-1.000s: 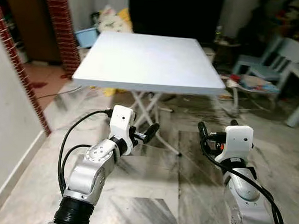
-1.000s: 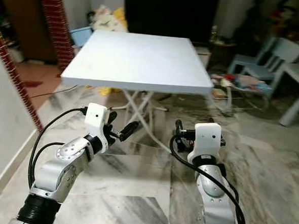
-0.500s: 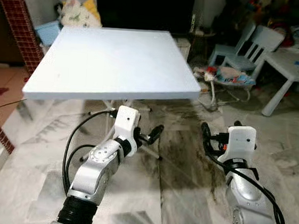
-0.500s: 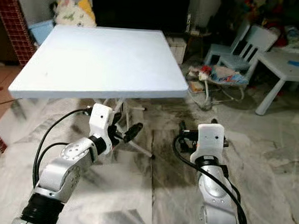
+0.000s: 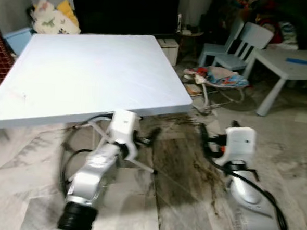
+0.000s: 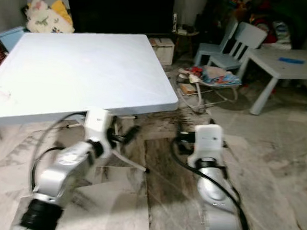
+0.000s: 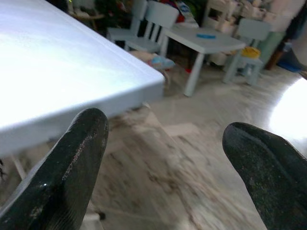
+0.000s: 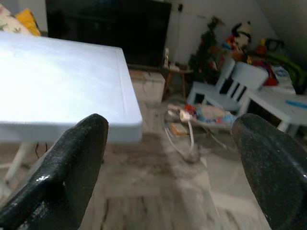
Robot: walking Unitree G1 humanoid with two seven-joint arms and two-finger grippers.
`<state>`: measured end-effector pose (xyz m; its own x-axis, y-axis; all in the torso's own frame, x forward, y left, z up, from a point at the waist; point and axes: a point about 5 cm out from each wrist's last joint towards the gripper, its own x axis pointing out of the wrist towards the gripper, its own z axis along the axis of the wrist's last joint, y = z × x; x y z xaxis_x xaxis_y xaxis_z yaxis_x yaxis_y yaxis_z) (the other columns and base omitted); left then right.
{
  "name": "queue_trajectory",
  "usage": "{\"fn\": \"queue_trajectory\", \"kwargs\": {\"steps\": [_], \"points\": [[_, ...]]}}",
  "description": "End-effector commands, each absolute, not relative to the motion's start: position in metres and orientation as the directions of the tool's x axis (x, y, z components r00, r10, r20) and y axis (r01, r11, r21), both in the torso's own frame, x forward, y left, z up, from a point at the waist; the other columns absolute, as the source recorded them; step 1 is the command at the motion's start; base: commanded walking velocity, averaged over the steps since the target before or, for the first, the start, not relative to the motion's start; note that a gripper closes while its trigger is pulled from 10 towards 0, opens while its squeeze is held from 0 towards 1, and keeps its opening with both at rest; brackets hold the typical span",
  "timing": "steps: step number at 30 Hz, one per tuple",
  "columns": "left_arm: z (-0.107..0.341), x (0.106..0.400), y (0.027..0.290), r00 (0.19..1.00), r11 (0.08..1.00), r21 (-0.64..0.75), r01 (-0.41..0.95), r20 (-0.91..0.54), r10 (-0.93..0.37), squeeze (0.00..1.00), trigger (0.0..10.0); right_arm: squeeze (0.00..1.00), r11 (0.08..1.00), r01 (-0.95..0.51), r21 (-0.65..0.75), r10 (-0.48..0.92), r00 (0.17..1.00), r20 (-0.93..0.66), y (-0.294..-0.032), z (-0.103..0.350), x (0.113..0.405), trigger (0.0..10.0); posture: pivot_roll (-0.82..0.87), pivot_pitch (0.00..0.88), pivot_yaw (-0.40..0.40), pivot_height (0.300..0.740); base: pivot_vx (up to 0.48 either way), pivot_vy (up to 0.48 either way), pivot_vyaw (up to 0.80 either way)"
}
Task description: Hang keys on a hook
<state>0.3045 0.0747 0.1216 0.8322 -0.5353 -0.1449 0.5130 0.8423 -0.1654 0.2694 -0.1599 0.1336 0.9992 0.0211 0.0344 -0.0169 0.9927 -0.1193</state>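
Note:
Both arms are held out low in front of me, over the marble floor. My left gripper (image 5: 148, 137) sits just in front of and above the front edge of a white folding table (image 5: 88, 69), and its fingers stand open with nothing between them (image 7: 163, 139). My right gripper (image 5: 219, 130) is to the right of the table's corner, also open and holding nothing (image 8: 168, 139). The table top is bare.
The table's crossed legs (image 5: 102, 138) stand right by my left arm. Light blue child chairs (image 5: 236, 47), a low white table (image 5: 287, 60) and a heap of things on the floor (image 5: 216, 76) lie to the right. A dark screen (image 5: 123, 11) fills the back.
The whole picture has shifted: the camera has turned right and come closer to the table, which now sits further left. Both arms keep the same pose with open fingers.

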Motion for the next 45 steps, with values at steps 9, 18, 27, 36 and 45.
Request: {"fn": "queue_trajectory", "kwargs": {"steps": [9,18,27,36,45], "points": [[0.1246,0.3077,0.0842,0.852,0.862,-0.142,0.487,-0.139,-0.504,0.00,10.0,0.00,0.993,-0.040,-0.113,0.045,0.998,0.040,-0.1534,0.1364,0.2693,10.0,0.04,0.000,-0.048,0.740,0.476,0.000,0.00],[0.1217,0.3063,0.0850,0.866,0.877,-0.138,0.461,-0.148,-0.479,0.00,10.0,0.00,0.992,-0.045,-0.116,0.048,0.999,0.025,-0.1531,0.1343,0.2659,10.0,0.03,0.000,-0.056,0.740,0.081,0.000,0.00],[0.1215,0.3055,0.0820,0.863,0.873,-0.143,0.466,-0.145,-0.485,0.00,10.0,0.00,0.992,-0.049,-0.120,0.052,0.998,0.019,-0.1530,0.1339,0.2654,10.0,0.03,0.000,-0.060,0.740,0.000,0.000,0.00],[0.1218,0.3056,0.0828,0.861,0.872,-0.144,0.469,-0.146,-0.487,0.00,10.0,0.00,0.992,-0.047,-0.120,0.049,0.999,0.020,-0.1527,0.1344,0.2661,10.0,0.03,0.000,-0.060,0.740,0.000,-0.305,0.00],[0.1214,0.3052,0.0833,0.860,0.871,-0.146,0.469,-0.148,-0.488,0.00,10.0,0.00,0.992,-0.037,-0.120,0.039,0.999,0.016,-0.1530,0.1329,0.2646,10.0,0.03,0.000,-0.055,0.740,0.000,-0.395,0.00]]}}
